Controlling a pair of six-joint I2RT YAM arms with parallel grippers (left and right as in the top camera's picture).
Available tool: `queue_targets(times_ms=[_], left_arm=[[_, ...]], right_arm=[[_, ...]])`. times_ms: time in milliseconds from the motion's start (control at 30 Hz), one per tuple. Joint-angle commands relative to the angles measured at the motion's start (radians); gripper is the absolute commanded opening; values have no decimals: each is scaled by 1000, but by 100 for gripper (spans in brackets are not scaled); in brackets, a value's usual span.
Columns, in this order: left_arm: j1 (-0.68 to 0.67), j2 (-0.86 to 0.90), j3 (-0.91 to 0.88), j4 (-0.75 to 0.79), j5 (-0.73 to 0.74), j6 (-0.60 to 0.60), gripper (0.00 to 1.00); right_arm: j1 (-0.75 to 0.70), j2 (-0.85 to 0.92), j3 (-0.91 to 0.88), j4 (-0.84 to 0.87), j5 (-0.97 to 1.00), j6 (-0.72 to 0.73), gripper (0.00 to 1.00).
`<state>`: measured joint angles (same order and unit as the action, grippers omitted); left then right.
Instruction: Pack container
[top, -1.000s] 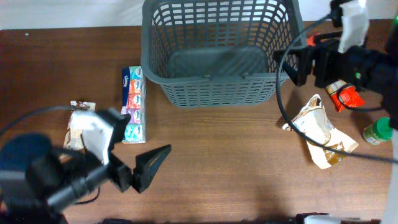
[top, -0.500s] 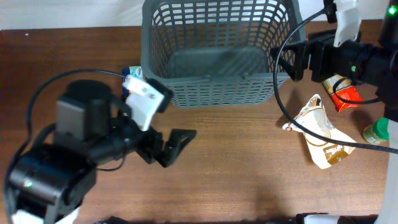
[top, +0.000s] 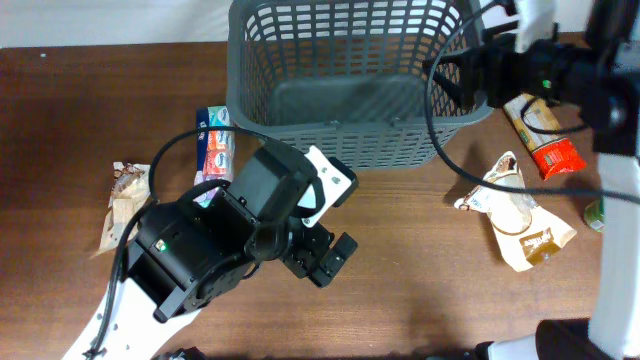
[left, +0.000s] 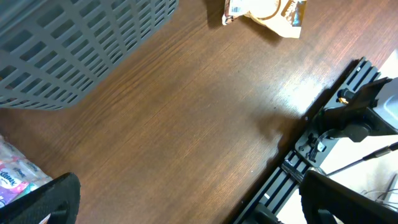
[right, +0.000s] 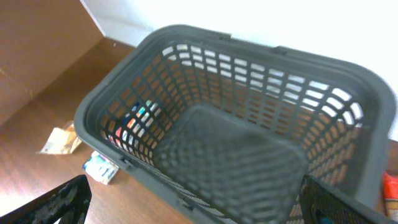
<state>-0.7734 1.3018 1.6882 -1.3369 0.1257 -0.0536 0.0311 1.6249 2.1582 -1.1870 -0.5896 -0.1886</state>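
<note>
Container (top: 350, 145) is set upright, mouth upward, at the far edge of the table (top: 450, 300), its long axis running left to right. Print on the tissue pack (top: 213, 150) is clear enough to be read. The left gripper (top: 328, 260) is lowered over bare wood in front of it, jaws spread wide; the right gripper (top: 452, 85) is held at its right rim, jaws likewise wide

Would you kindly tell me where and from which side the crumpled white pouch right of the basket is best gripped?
Probably from straight above, pinching across the end of the pouch nearest the basket. It lies flat and crumpled on the table, so a side approach has little to catch, while that creased end looks narrow enough to span.
</note>
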Motion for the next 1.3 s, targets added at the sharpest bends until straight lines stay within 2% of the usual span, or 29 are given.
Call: queue_targets(times_ms=[0, 167, 500, 667, 700, 767, 800, 833, 867, 933, 1000, 1067, 1100, 1267], left_arm=[[-5, 0, 18, -3, -29, -24, 100], [-5, 0, 18, -17, 8, -25, 99], [-5, 0, 18, -41, 38, -26, 99], [-5, 2, 13, -42, 73, -26, 100], [-5, 4, 12, -41, 71, -26, 90], [-5, 17, 11, -40, 38, -35, 54], [-5, 24, 11, -41, 7, -56, 44], [-5, 32, 11, -43, -35, -87, 25], [-5, 44, 11, -44, -89, -131, 17], [-5, 67, 11, -45, -176, -193, 12], [-5, 90, 11, -45, -229, -229, 2], [-5, 115, 11, -46, -267, -266, 2], [-5, 128, 11, -46, -287, -286, 2], [-5, 198, 11, -41, -388, -383, 2]], right_arm=[[35, 42, 13, 11, -16, -36, 99], [60, 117, 13, 13, 49, -26, 99], [60, 230, 13, 42, 59, -13, 99], [61, 264, 13, 39, 160, -13, 99], [61, 269, 13, 35, 179, -13, 99], [60, 279, 13, 26, 218, -13, 99], [60, 281, 13, 22, 238, -13, 96], [60, 285, 13, 18, 257, -13, 81], [60, 286, 13, 16, 272, -13, 66], [61, 286, 12, 12, 294, -13, 43], [60, 286, 12, 11, 319, 19, 25], [60, 286, 12, 10, 377, 70, 9], [60, 286, 12, 7, 404, 90, 4], [61, 286, 12, -19, 449, 101, 4]])
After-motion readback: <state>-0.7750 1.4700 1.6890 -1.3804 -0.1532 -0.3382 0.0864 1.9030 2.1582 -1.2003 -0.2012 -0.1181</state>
